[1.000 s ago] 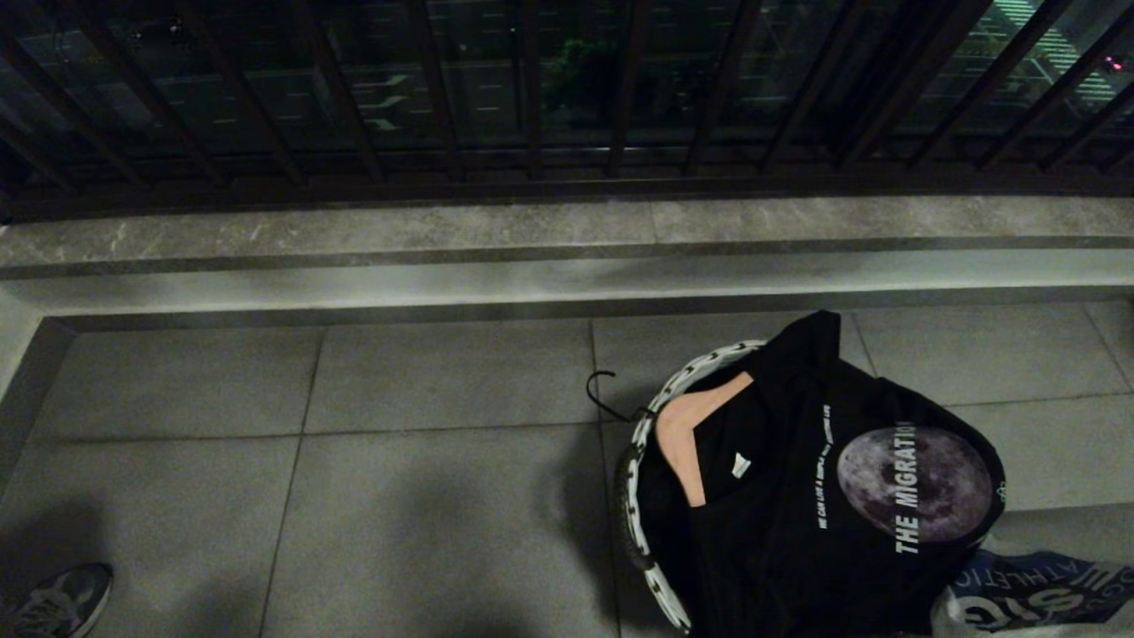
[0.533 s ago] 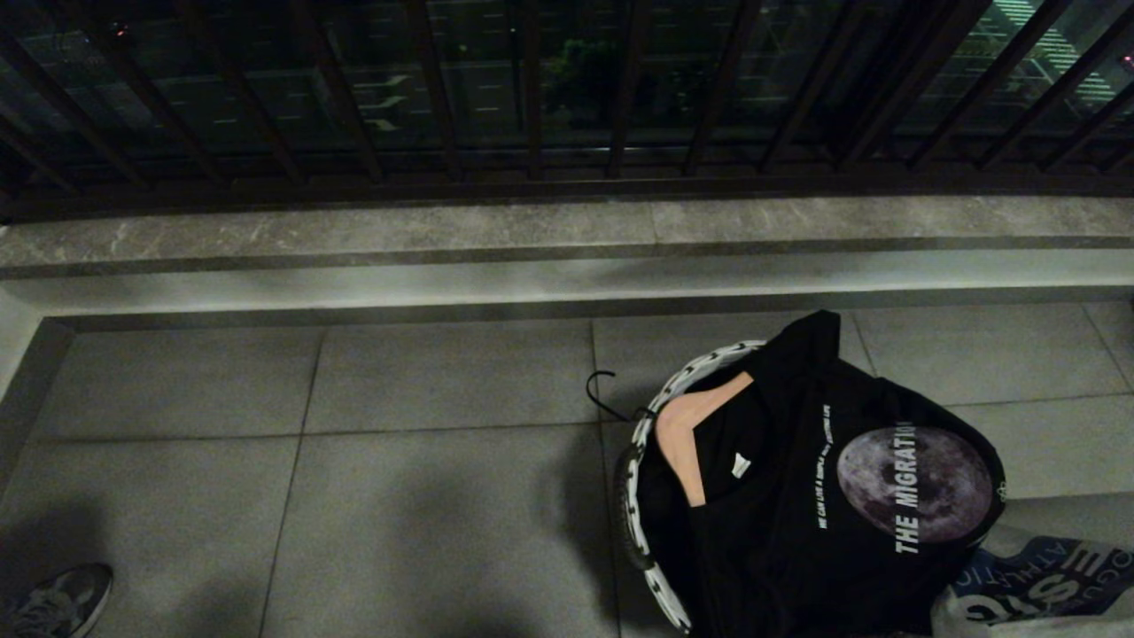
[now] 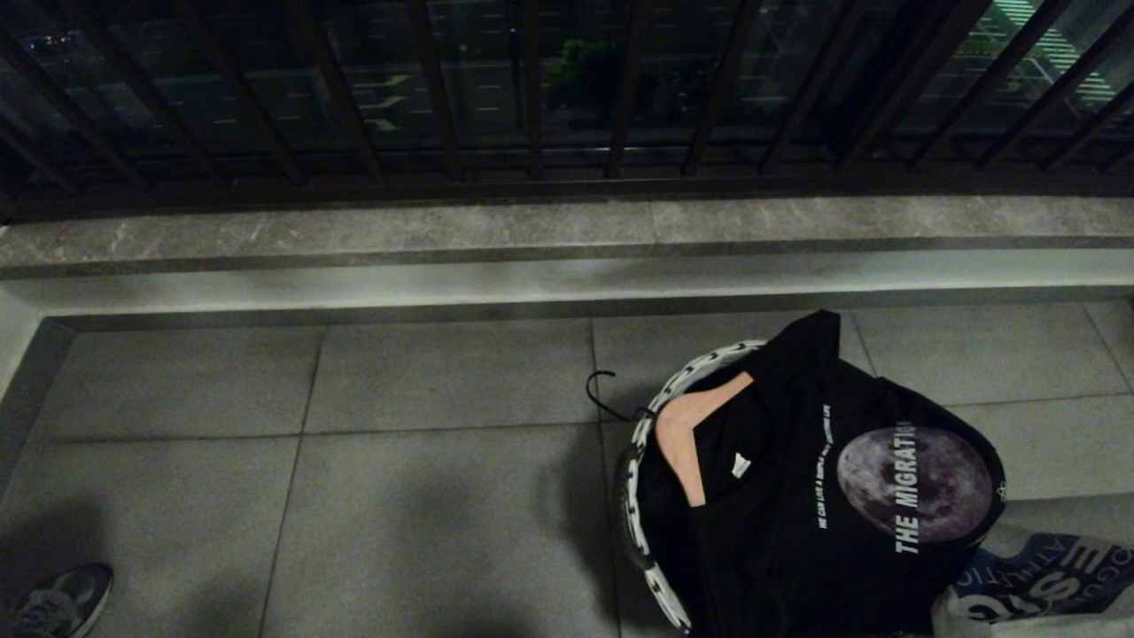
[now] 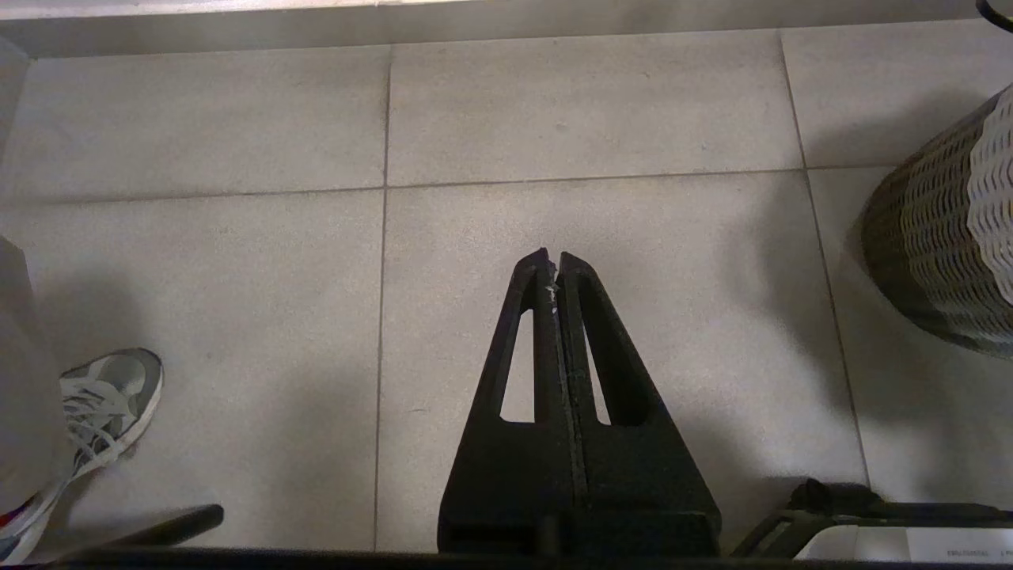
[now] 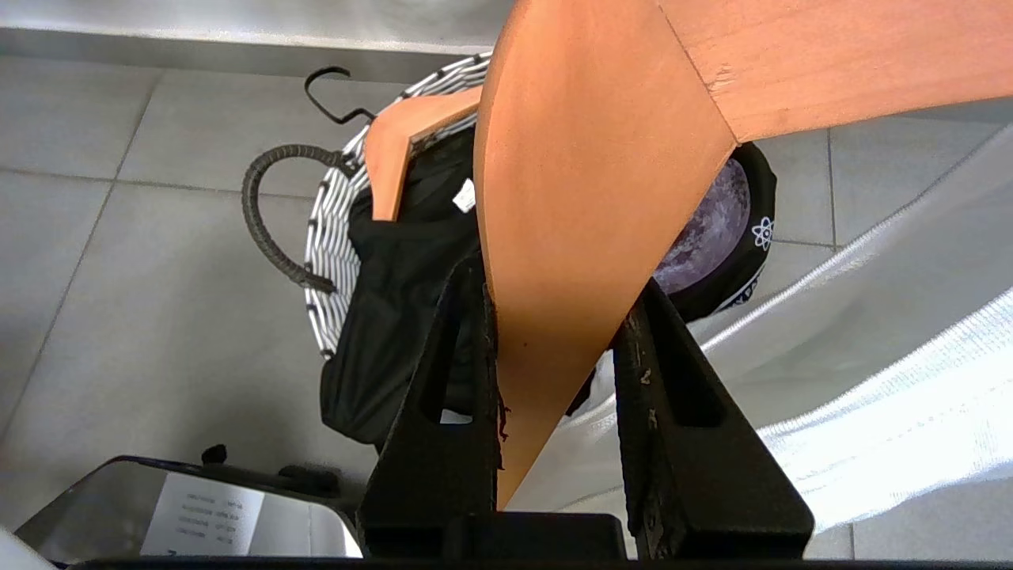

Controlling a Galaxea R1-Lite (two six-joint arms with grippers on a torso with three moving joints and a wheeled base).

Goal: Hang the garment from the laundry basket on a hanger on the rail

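The laundry basket (image 3: 657,416), white with dark speckles, stands on the floor tiles at the lower right. Over it lies a black T-shirt with a moon print (image 3: 824,505) on a wooden hanger (image 3: 682,434) whose hook (image 3: 602,390) pokes past the rim. My right gripper (image 5: 560,277) is shut on a second wooden hanger (image 5: 586,182) just above the basket, and a white garment (image 5: 870,356) hangs from it. That garment's printed edge (image 3: 1036,594) shows at the head view's lower right corner. My left gripper (image 4: 552,260) hangs shut and empty over bare tiles, left of the basket (image 4: 942,253). The rail is out of view.
A stone kerb (image 3: 532,257) and a dark barred balustrade (image 3: 532,89) close off the far side. A person's shoe (image 3: 53,602) stands at the lower left, also near my left gripper (image 4: 103,404). Parts of my base (image 5: 198,507) sit below the right gripper.
The white garment's printed edge at the lower right has swayed slightly. The shoe has stayed in the same place. Both grippers and the basket stay still.
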